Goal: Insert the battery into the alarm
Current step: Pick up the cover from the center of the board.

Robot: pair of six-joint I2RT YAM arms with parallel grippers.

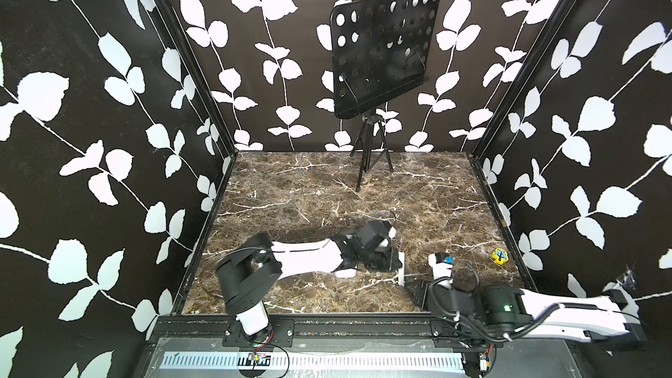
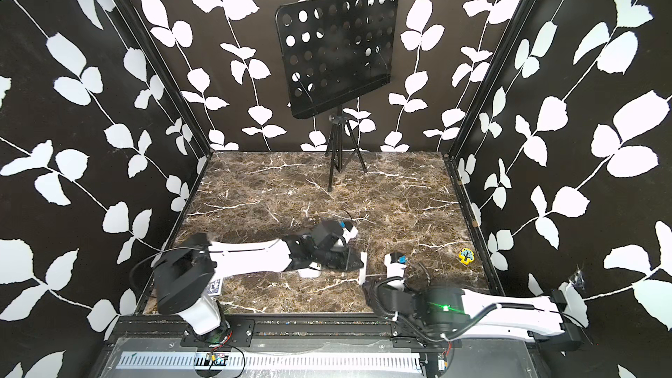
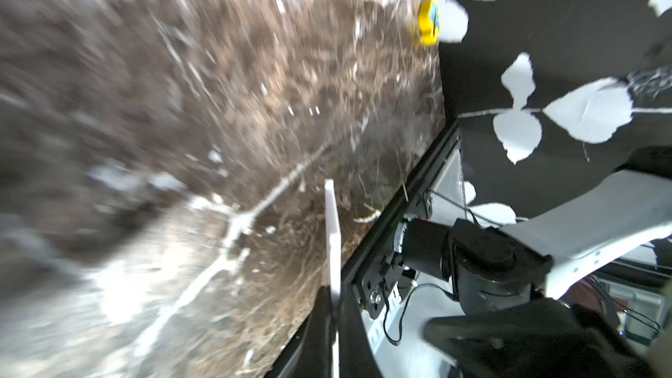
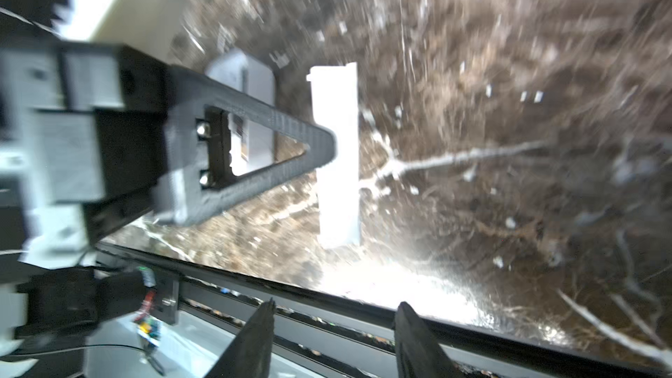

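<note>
Starting at the black metal front rail (image 1: 327, 325), we find the right gripper (image 4: 336, 312) low over the table's near edge. Its two dark, tapered fingers (image 4: 412, 339) stand well apart with nothing between them.

Just beyond, the left gripper (image 3: 334, 292) has its jaws pressed together on a thin white plate (image 4: 336, 154). The plate is smooth, stiff plastic, oblong, with a small tab at one corner. It stands on edge, and we cannot tell whether it touches the table (image 1: 327, 190). The finger (image 4: 322, 147) holding it is a black, ribbed, open triangle.

Behind that finger, under the left wrist, lies what we take for the alarm (image 4: 254, 78): a white rounded-rectangle body with a greyish face, flat on the table. It is blurred in the right wrist view, and in both top views only a white rounded corner of it shows from under the forearm.

The table surface is glossy brown marble pattern with white veins. At its near left corner a small blue-patterned card box (image 2: 214, 287) peeps out beneath the left arm; we cannot tell whether it is open or what it holds.

Farther right, near the side wall, lies a small yellow token (image 1: 500, 256) with a scalloped edge and a blue figure on top. At the back stands a black perforated metal music stand (image 1: 381, 52) on a thin tripod, against matte black walls (image 1: 91, 103) printed with white leaves.
</note>
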